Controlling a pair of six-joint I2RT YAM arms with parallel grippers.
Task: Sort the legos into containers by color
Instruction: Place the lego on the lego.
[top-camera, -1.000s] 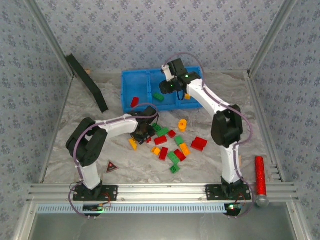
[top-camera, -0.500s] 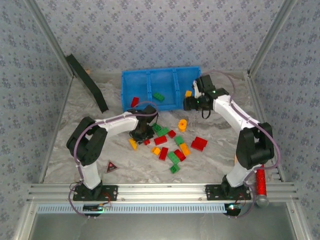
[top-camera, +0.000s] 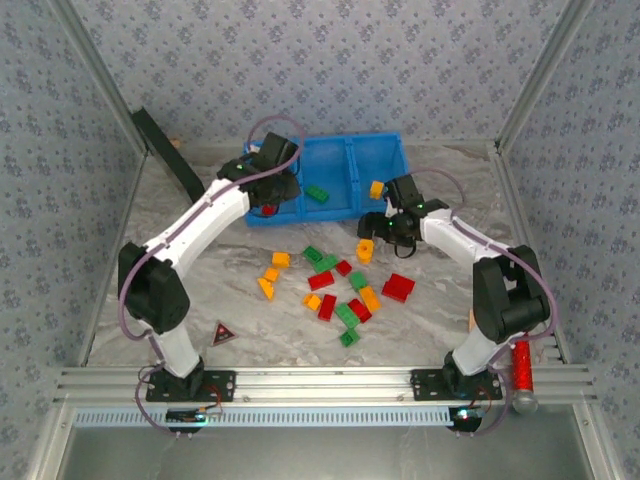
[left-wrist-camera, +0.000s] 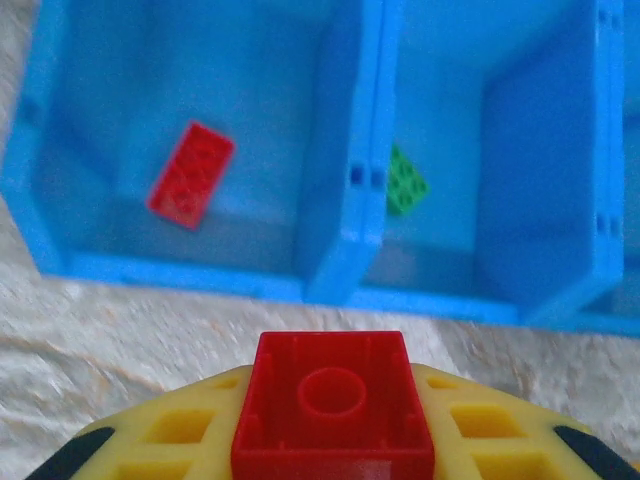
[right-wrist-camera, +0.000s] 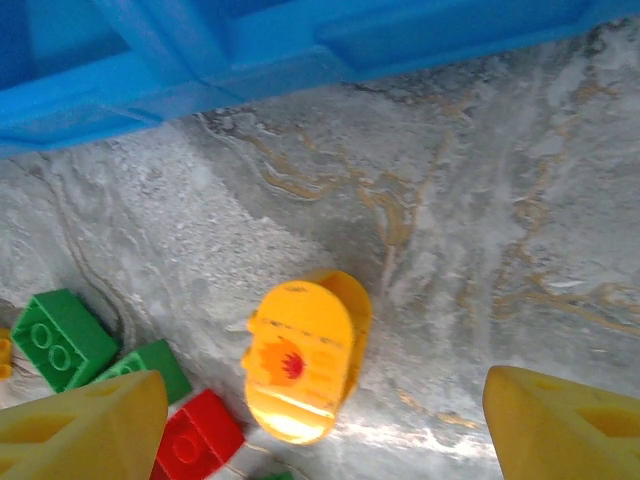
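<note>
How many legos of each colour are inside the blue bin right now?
Red legos: 1
Green legos: 1
Orange legos: 1
Total in the blue bin: 3
Not counted: the held red brick between the left fingers.

your top camera looks down from behind; both wrist cameras sit close, sharing the blue bin (top-camera: 332, 163).

One blue bin (top-camera: 328, 150) of three compartments (left-wrist-camera: 200, 90); inside lie one red brick (left-wrist-camera: 190, 188), one green brick (left-wrist-camera: 405, 180), one orange brick (top-camera: 376, 187).
</note>
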